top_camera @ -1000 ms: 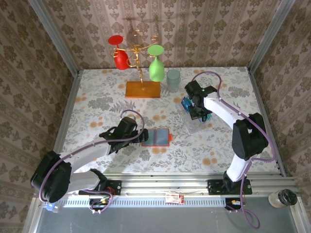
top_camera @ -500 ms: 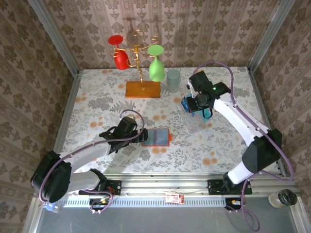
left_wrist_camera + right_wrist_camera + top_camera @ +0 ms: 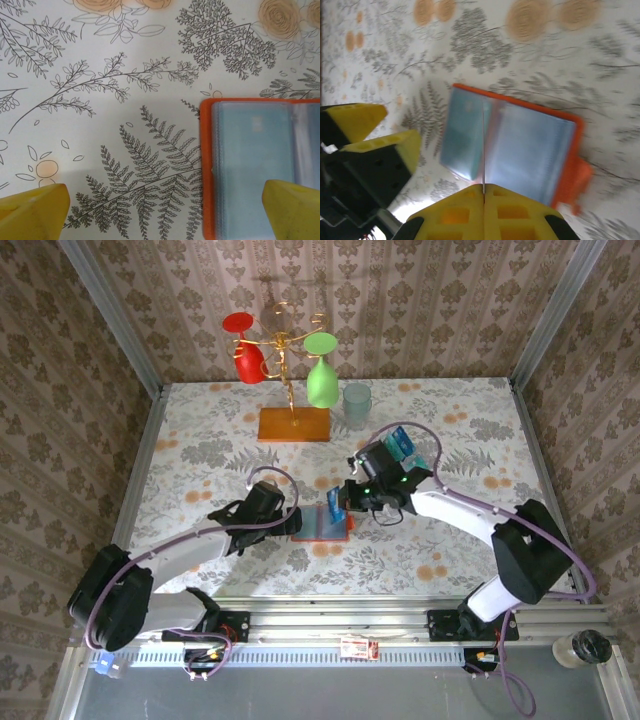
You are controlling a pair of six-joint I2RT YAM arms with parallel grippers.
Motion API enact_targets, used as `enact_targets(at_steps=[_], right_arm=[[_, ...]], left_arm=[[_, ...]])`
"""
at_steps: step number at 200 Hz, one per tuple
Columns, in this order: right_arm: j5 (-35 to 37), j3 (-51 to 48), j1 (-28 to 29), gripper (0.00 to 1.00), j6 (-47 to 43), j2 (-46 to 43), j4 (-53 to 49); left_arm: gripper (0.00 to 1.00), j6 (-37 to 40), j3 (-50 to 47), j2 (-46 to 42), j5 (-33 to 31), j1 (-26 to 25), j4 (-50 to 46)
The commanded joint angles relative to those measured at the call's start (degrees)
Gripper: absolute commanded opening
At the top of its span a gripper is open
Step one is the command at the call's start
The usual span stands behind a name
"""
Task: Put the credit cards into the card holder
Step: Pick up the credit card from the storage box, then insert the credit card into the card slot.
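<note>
Flower-printed and pale, the surface (image 3: 200,455) carries a small flat orange-red folding card holder (image 3: 320,527). It lies open between the centre and the near edge, greyish-blue pockets facing up so a slot can be reached from above. The right claw (image 3: 483,192) is pinched together on a thin blue plastic credit card (image 3: 483,150), held upright on its edge over the holder's fold (seen edge-on, it is a mere line). I take this as lining it up with a pocket mouth. The left claw (image 3: 162,215) stands wide apart and grips nothing. One yellow finger is over the holder and the other over bare surface, likely placed to steady it. What look like more blue cards (image 3: 400,443) lie toward the far edge, right of centre.
</note>
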Motion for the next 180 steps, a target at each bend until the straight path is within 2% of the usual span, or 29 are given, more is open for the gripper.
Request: enact_targets(at_steps=[1, 120, 147, 180], right_arm=[[-0.95, -0.81, 2.09, 0.0, 5.19, 2.81, 9.16], [-4.19, 2.49, 3.39, 0.0, 6.03, 14.37, 12.57], [-5.03, 3.12, 3.3, 0.0, 5.66, 13.27, 11.89], [-2.66, 1.64, 2.22, 0.0, 4.71, 6.99, 9.28]], left_arm=[[1.0, 1.11, -0.64, 0.31, -1.09, -0.31, -1.02], [1.0, 1.16, -1.2, 2.13, -1.28, -0.29, 0.87], [1.0, 1.33, -1.16, 2.36, -1.36, -0.32, 0.94], [1.0, 1.76, -1.01, 2.89, -0.97, -0.36, 1.53]])
